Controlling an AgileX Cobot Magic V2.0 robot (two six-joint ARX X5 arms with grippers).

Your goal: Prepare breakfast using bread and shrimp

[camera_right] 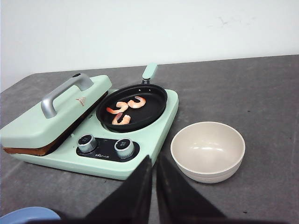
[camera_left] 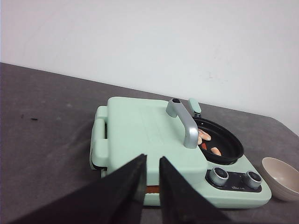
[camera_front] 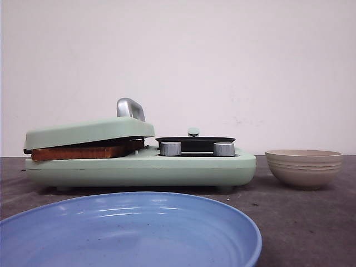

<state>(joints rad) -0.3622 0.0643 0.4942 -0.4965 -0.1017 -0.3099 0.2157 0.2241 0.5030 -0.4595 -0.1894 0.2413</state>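
Observation:
The bread (camera_front: 83, 151) lies inside the mint-green breakfast maker (camera_front: 139, 169), under its lowered press lid (camera_front: 89, 132); only a brown crust edge shows, also in the left wrist view (camera_left: 154, 189) and the right wrist view (camera_right: 32, 150). Several pink shrimp (camera_right: 125, 109) lie in the black pan (camera_right: 132, 106) on the maker's right half; they also show in the left wrist view (camera_left: 205, 139). My left gripper (camera_left: 152, 161) hovers in front of the lid, fingers nearly together, empty. My right gripper (camera_right: 153, 161) hovers between the maker and the bowl, shut and empty.
A beige bowl (camera_front: 303, 167) stands empty right of the maker, also in the right wrist view (camera_right: 208, 150). A blue plate (camera_front: 128, 231) sits in front, nearest the camera. Two silver knobs (camera_front: 197, 148) face front. The lid has a silver handle (camera_front: 129, 108).

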